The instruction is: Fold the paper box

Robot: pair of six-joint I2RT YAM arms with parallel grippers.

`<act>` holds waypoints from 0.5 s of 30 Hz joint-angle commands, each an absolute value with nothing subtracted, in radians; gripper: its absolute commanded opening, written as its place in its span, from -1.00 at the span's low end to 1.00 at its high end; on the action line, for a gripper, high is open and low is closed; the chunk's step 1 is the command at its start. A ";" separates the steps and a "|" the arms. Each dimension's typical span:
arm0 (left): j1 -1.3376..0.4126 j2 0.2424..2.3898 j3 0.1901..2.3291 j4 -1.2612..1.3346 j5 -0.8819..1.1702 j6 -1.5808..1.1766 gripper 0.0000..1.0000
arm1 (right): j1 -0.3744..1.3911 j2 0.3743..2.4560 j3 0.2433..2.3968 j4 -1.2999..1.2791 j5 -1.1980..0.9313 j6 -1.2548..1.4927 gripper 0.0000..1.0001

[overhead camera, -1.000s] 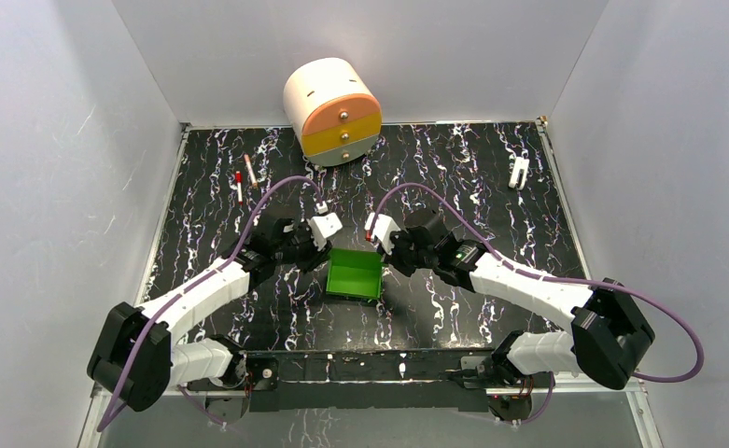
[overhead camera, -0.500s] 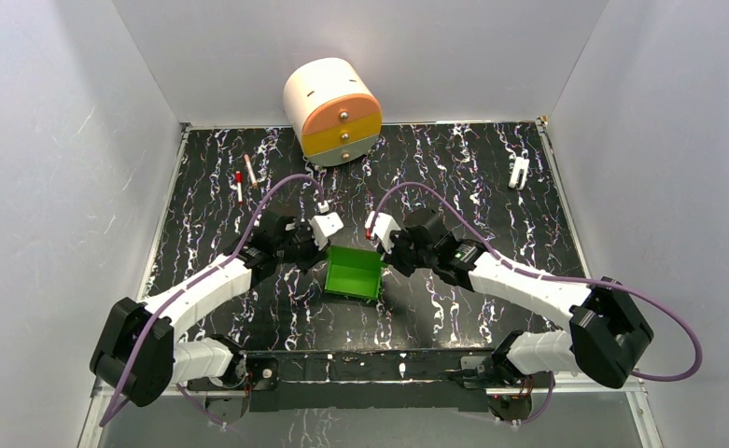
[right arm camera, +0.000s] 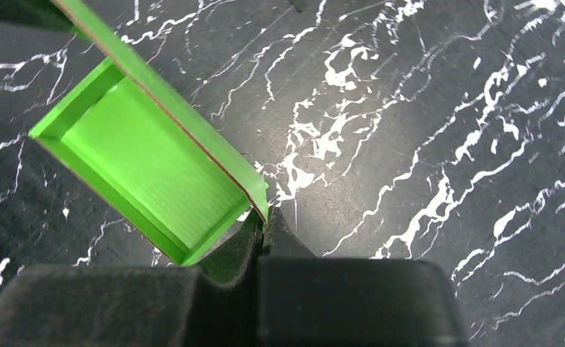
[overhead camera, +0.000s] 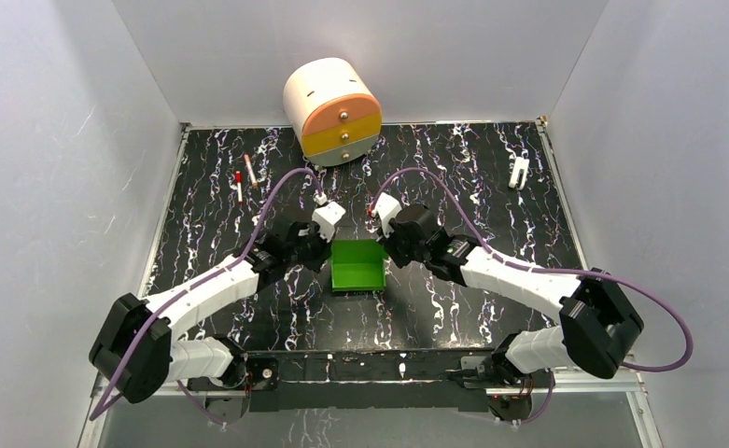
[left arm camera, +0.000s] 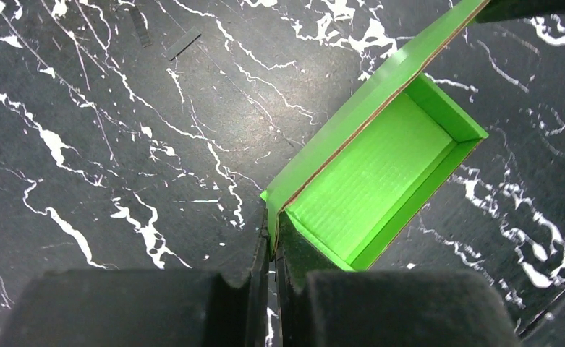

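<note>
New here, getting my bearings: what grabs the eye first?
The bright green paper box sits open in the middle, the left gripper and right gripper each shut on an end of its far wall. A cream drawer unit with orange and yellow fronts sits at the back.

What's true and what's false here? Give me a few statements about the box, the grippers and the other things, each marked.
The left gripper and the right gripper each pinch a corner of the box. True.
The box is closed on top. False: it is open, its inside showing.
The drawer unit stands at the far edge of the table. True.
The pens lie right of the box. False: they lie to its far left.
</note>
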State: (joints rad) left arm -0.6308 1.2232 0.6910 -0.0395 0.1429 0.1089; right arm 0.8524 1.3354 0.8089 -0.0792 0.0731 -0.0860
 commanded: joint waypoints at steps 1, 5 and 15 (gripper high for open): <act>-0.679 1.211 0.742 0.031 -0.043 -0.115 -1.00 | 0.869 1.320 0.855 -0.079 0.224 0.047 -1.00; -0.707 1.223 0.746 0.050 -0.134 -0.251 -1.00 | 0.881 1.318 0.865 -0.107 0.290 0.119 -1.00; -0.773 1.320 0.761 0.107 -0.333 -0.522 -1.00 | 0.923 1.362 0.921 -0.208 0.473 0.386 -1.00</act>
State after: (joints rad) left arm -0.7540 1.2930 0.7052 0.0574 -0.1993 -0.3733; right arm 0.9066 1.3376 0.8463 -0.1436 0.3336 0.2344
